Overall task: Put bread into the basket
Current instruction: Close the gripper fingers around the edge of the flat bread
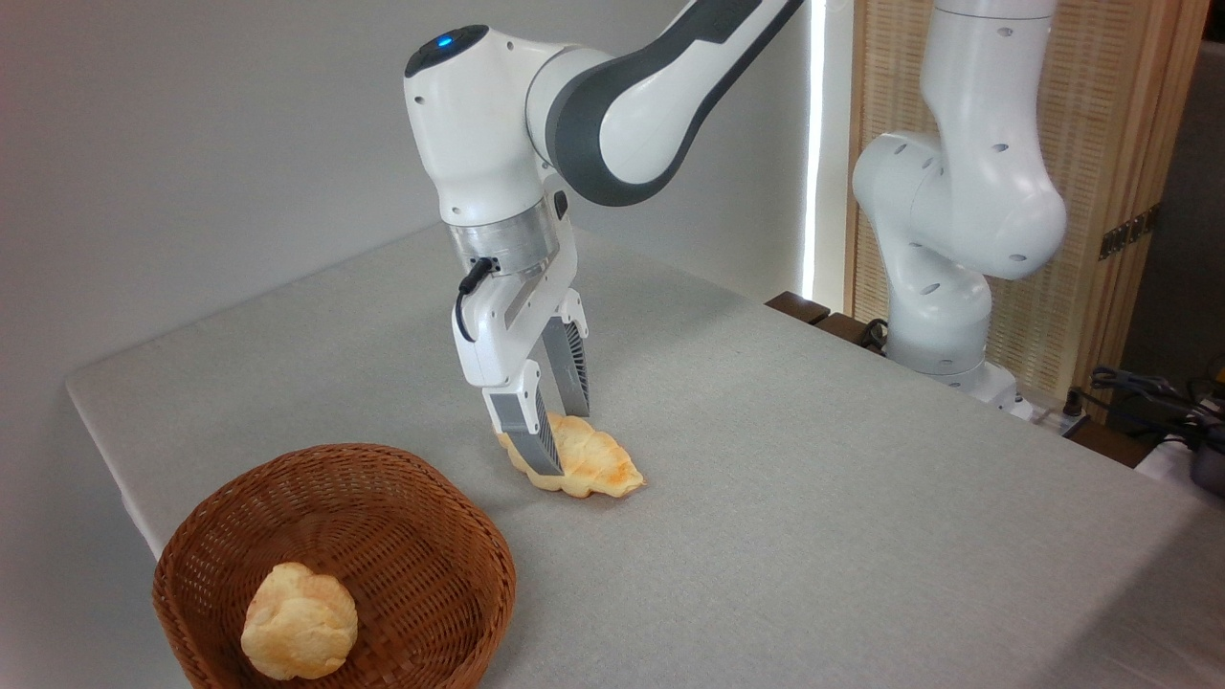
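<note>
- Where the grey cloth-covered table (813, 498) fills the middle of the frame, the flat, elongated pale yellow bread with golden-orange toasted edges (595, 461) lies on it, just below centre, its pointed right end aimed toward the lower right.
- Its left end sits between the two ribbed grey fingers (532, 433) of the white two-finger gripper (547, 442), which comes down on it from above, tilted slightly.
- One finger stands in front of the bread and covers part of it; the other stands behind, at the bread's far edge.
- Both fingers are wide apart, so the gripper is open and not clamped on the bread, while the bread's underside seems to rest on the table.
- Down in the lower left of the frame, close beside the bread, stands the round reddish-brown woven wicker basket (402, 498), its rim near the table's front edge.
- Inside the basket, toward its left, lies a rounder, lumpy pale bun (299, 622).
- At the right of the frame the white robot arm's base (943, 287) rises from the far table edge, before a slatted wooden screen (1120, 144).
</note>
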You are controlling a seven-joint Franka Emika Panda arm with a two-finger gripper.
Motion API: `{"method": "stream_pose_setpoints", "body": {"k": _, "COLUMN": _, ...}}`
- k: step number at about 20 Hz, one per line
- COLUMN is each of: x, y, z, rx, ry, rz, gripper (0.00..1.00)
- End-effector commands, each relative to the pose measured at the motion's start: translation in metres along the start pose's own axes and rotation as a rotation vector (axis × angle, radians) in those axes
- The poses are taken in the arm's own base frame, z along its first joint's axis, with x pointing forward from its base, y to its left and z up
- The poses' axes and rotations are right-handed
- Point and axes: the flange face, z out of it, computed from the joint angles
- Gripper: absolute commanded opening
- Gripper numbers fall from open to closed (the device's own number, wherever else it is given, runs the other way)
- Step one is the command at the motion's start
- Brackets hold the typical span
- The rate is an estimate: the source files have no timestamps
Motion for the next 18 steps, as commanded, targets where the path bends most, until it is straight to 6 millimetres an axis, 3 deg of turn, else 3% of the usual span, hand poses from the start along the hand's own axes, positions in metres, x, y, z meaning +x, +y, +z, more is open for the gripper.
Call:
{"method": "stream_pose_setpoints", "body": {"k": 1, "x": 0.0000, "y": -0.0041, "z": 0.0067, "rx": 0.023, "ry": -0.027, "rz": 0.038, "gripper": 1.00}}
{"method": "stream_pose_setpoints", "body": {"k": 8, "x": 0.0048, "y": -0.0059, "z": 0.0111, "rx": 0.022, "ry": -0.045, "rz": 0.059, "gripper": 0.99}}
{"method": "stream_pose_setpoints", "body": {"k": 11, "x": 0.0048, "y": -0.0057, "z": 0.0112, "rx": 0.020, "ry": -0.045, "rz": 0.059, "gripper": 0.43}}
{"method": "stream_pose_setpoints", "body": {"k": 12, "x": 0.0040, "y": -0.0058, "z": 0.0113, "rx": 0.020, "ry": -0.045, "rz": 0.057, "gripper": 0.37}}
{"method": "stream_pose_setpoints", "body": {"k": 18, "x": 0.0047, "y": -0.0054, "z": 0.0111, "rx": 0.016, "ry": -0.044, "rz": 0.056, "gripper": 0.37}}
